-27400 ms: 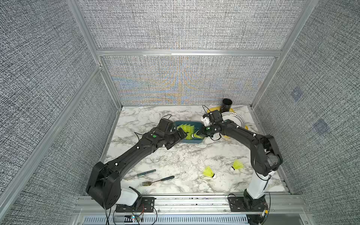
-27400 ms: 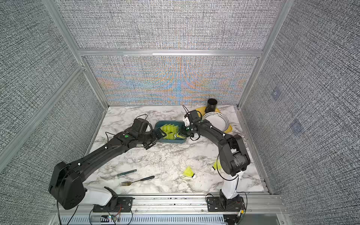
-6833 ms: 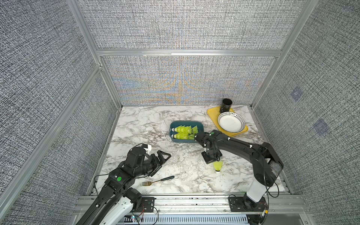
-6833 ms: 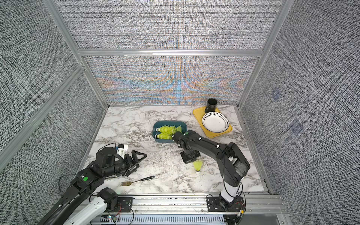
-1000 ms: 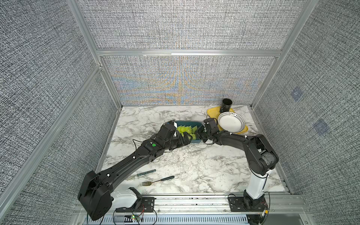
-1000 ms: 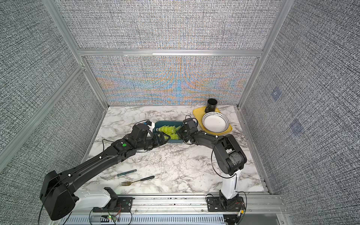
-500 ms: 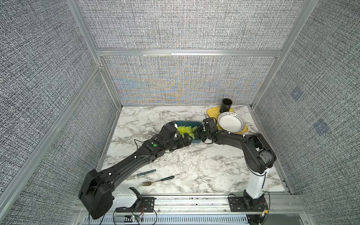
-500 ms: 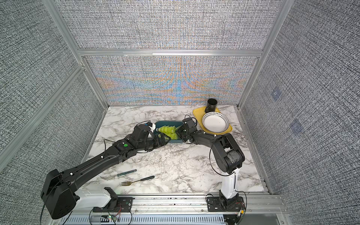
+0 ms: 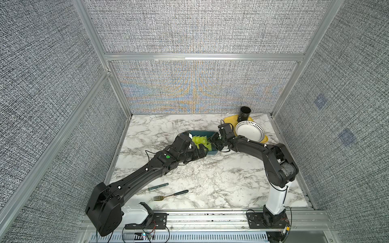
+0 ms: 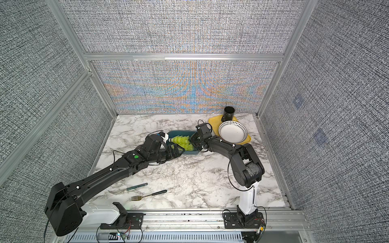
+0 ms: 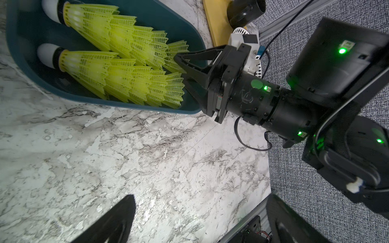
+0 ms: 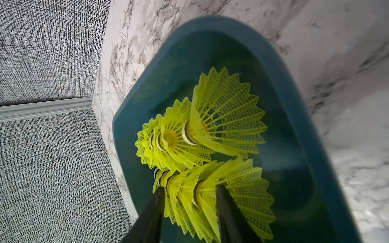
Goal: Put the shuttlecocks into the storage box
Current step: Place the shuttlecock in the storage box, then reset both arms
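In both top views, the storage box (image 9: 201, 133) is sitting just below the middle of the frame on the marble table (image 9: 210, 178). The shuttlecocks (image 9: 200, 143) are lying inside it in two nested rows. The left gripper (image 9: 204, 151) is hovering at the box's lower edge, its arm stretching up from the lower left. The right gripper (image 10: 192, 140) is hanging over the box's right end. A yellow tray (image 9: 228, 121) is sitting up and to the right of the box, carrying a dotted bowl (image 9: 249, 131) and a black cup (image 9: 244, 112). A fork (image 9: 170, 194) is lying in the lower middle of the frame.

In the left wrist view, the left gripper's fingers (image 11: 120, 218) are standing wide apart over bare marble, holding nothing. Beyond them, the box (image 11: 25, 69) is holding both rows (image 11: 117, 80), with the right gripper (image 11: 181, 69) poised at their flared ends.

In the right wrist view, the right gripper's fingers (image 12: 227, 210) are standing apart, astride the last skirt of one row (image 12: 221, 117). They are not visibly squeezing it.
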Available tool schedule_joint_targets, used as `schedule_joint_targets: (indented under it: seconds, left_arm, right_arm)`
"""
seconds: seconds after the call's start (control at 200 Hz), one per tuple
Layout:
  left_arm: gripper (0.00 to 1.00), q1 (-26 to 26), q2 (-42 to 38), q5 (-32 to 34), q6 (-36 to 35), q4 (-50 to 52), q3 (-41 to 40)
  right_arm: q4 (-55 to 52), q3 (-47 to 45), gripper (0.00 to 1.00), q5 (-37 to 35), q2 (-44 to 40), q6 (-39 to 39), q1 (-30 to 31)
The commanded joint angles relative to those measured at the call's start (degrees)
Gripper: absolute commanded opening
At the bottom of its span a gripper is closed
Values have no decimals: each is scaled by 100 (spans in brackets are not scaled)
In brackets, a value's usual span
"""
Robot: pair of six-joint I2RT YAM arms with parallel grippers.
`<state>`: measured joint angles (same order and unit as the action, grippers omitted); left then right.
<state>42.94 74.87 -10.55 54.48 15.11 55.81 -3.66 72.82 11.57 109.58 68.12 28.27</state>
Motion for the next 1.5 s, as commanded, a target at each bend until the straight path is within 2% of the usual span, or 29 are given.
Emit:
schedule_joint_targets:
  seconds: [0.0, 0.505, 0.586, 1.046, 1.161, 1.241, 1.266, 1.306, 1.326, 1.491]
  left_arm:
    - [100, -5, -33, 35, -28, 88, 12]
    - [100, -5, -20, 61, -42, 129, 17]
    - [100, -3, 13, 70, -66, 163, 44]
    - [100, -2, -27, 201, -167, 474, 211]
    - [100, -5, -102, 277, -175, 596, 196]
    - [100, -5, -172, 323, -170, 671, 167]
    - [100, -5, -192, 338, -166, 705, 167]
    - [100, -5, -229, 351, -166, 744, 158]
    - [100, -9, -238, 360, -174, 768, 158]
    - [100, -14, -355, 412, -193, 946, 119]
  right_arm:
    - [-390, 91, 48, -113, 7, -175, 20]
    - [-1813, 863, 51, -560, 33, -666, 145]
    - [-2073, 1029, 54, -667, 61, -744, 178]
    - [-2503, 1326, 57, -1332, -418, -1138, 196]
    - [-2415, 1225, 59, -1631, -818, -1657, 179]
    - [-2273, 1053, 64, -1774, -1201, -2003, 123]
    - [-2259, 1004, 71, -1801, -1321, -2130, 97]
    - [-2220, 901, 91, -1801, -1509, -2335, 42]
    - [-2216, 846, 98, -1802, -1596, -2420, 10]
    - [-2251, 200, 99, -2066, -2338, -3084, -243]
